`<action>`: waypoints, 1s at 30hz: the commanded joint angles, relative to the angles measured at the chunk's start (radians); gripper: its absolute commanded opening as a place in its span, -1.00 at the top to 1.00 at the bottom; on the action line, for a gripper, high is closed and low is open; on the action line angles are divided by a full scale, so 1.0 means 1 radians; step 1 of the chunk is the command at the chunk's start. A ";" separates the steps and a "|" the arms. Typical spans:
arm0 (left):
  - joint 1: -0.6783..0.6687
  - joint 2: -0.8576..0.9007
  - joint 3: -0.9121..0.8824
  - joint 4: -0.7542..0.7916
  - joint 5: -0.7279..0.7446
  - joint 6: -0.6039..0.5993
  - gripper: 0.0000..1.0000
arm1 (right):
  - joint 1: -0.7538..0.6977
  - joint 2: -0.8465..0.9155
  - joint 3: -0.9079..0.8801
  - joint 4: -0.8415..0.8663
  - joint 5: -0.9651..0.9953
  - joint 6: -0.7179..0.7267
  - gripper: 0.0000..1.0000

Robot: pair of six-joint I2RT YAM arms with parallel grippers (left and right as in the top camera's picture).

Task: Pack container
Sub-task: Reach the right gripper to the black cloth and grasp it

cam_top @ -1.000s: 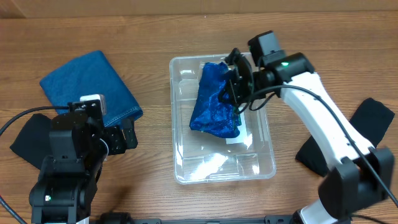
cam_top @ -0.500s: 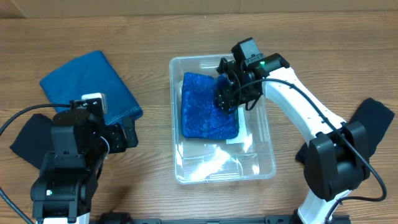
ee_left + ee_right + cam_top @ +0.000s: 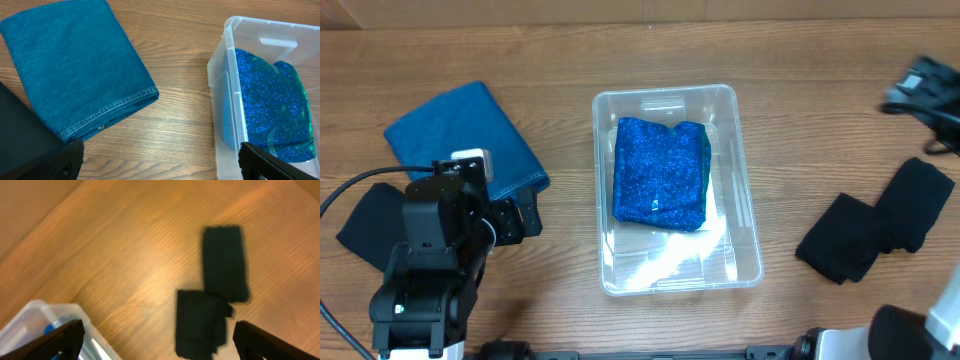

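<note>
Now, your container (image 3: pixel 748 240) sits mid-table (image 3: pixel 800 120), a sparkly blue cloth (image 3: pixel 658 172) lying flat inside. Your left jaws stand wide near the folded teal towel (image 3: pixel 70 65); your right jaws, also wide, face two black cloths (image 3: pixel 224 262).

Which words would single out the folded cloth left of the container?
Find the clear container mid-table. Left of it lies the teal folded cloth. It is matte with a stitched hem, unlike the glittery blue cloth in the container and the black cloth nearby.
</note>
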 commanded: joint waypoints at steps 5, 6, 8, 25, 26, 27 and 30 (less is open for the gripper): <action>-0.007 -0.002 0.024 0.005 0.011 0.016 -1.00 | -0.392 -0.242 -0.523 0.106 -0.288 -0.104 -1.00; -0.007 -0.002 0.024 0.005 0.011 0.016 -1.00 | -0.403 -0.268 -0.667 0.169 -0.288 -0.103 -1.00; -0.007 -0.002 0.024 0.005 0.011 0.016 -1.00 | -0.445 -0.264 -0.957 0.365 -0.311 -0.101 -1.00; -0.007 -0.002 0.024 -0.002 0.014 0.016 -1.00 | -0.496 0.096 -1.239 0.763 -0.532 -0.153 -0.44; -0.007 -0.002 0.024 -0.002 0.014 0.016 -1.00 | -0.496 0.096 -1.239 0.763 -0.533 -0.153 -0.06; -0.007 -0.002 0.024 -0.002 0.014 0.016 -1.00 | -0.496 0.096 -1.239 0.764 -0.540 -0.153 0.19; -0.007 -0.002 0.024 -0.003 0.014 0.016 -1.00 | -0.495 0.092 -1.236 0.769 -0.605 -0.162 0.42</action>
